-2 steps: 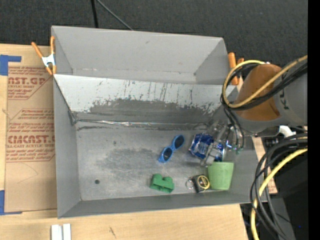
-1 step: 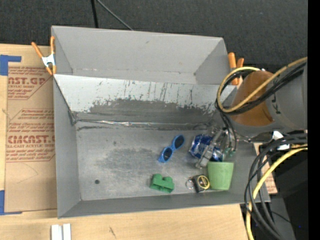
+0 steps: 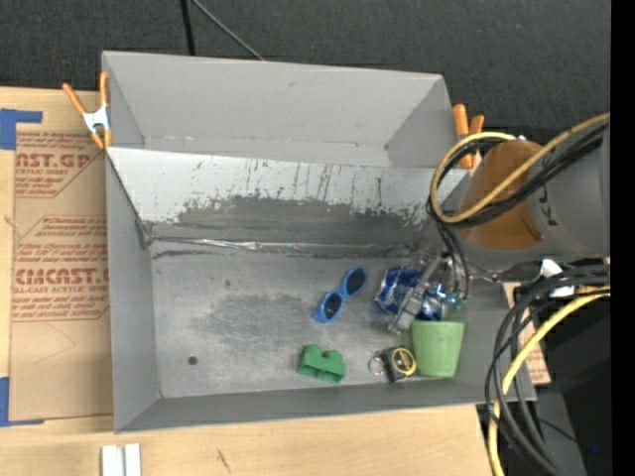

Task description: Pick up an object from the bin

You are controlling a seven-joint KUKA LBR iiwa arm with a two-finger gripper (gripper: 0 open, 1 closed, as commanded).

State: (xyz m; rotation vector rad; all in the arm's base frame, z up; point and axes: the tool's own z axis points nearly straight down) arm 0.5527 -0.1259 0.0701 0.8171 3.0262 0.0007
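Your gripper (image 3: pixel 425 300) is down at the right end of the bin (image 3: pixel 198 296), right over a blue thing (image 3: pixel 395 288). It is shiny with white patches and lies on the floor near the right wall. The gripper's metal tip overlaps the blue thing's right side, so you cannot tell whether it is gripped, nor how wide the gripper stands.

Just in front of the gripper, toward the near wall, a pale green cup (image 3: pixel 438 348) stands upright. A small round black-and-yellow thing (image 3: pixel 401 363) lies beside the cup on its left, touching it or nearly so.

Left of the blue thing, and apart from it, you have a pair of blue sunglasses (image 3: pixel 340 295) lying slantwise. A green block (image 3: pixel 321 363) sits nearer the front wall, below the sunglasses.

The arm (image 3: pixel 516 206) comes in over the right rim, with yellow and black cables (image 3: pixel 466 157) looped round it.
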